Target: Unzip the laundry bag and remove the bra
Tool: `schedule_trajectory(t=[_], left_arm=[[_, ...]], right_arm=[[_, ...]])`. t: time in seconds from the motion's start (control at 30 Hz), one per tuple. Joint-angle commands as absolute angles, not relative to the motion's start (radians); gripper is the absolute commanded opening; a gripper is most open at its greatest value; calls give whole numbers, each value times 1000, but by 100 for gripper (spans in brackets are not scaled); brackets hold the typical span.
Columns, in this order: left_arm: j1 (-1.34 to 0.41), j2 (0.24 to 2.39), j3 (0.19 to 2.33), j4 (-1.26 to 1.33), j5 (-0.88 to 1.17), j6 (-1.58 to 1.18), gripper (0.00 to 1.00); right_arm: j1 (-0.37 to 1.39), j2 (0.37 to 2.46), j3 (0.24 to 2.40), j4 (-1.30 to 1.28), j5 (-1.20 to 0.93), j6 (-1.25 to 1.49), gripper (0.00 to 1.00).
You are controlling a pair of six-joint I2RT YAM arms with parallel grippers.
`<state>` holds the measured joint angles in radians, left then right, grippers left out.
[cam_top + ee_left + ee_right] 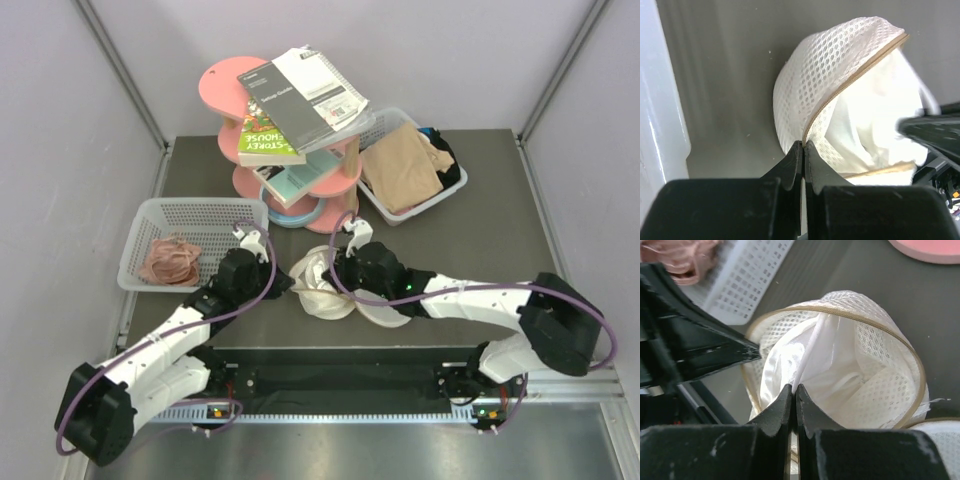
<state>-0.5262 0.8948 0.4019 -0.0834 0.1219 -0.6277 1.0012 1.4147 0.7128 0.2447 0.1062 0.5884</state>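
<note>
Wrist views give what the overhead one cannot: the round cream-white mesh laundry bag (880,390) gapes open along its tan zipper, with the soft off-white fabric bra (815,360) inside. From above, the bag is only a pale crumple at mid-table between the two arms. The left gripper (803,145) is clenched on the mesh rim at the zipper's end. The right gripper (792,389) is clamped on a fold of the bra at the bag's mouth — the garment lies mostly within the pouch. A white plastic mesh basket (200,215) holding a pinkish-brown bundle (170,260) sits just left of the left gripper. Behind the bag stand a pink tiered stand (225,80) stacked with books (300,95) and a second basket (385,213) of tan cloth (400,165).
</note>
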Motion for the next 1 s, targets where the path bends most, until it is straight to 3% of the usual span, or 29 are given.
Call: schedule_trajectory(t=[0.0,0.37,0.67,0.97], left_arm=[[-529,897,416,-55,117,-629,0],[-549,903,416,28,202,-626,0],[-614,968,405,67,170,-643,0],[-615,989,411,66,120,-661,0]], right_arm=[[1012,1296,669,347,101,607,0],[1011,1200,632,429,277,621,0],[1008,1244,713,483,307,597,0],[1006,1148,712,469,305,592,0]])
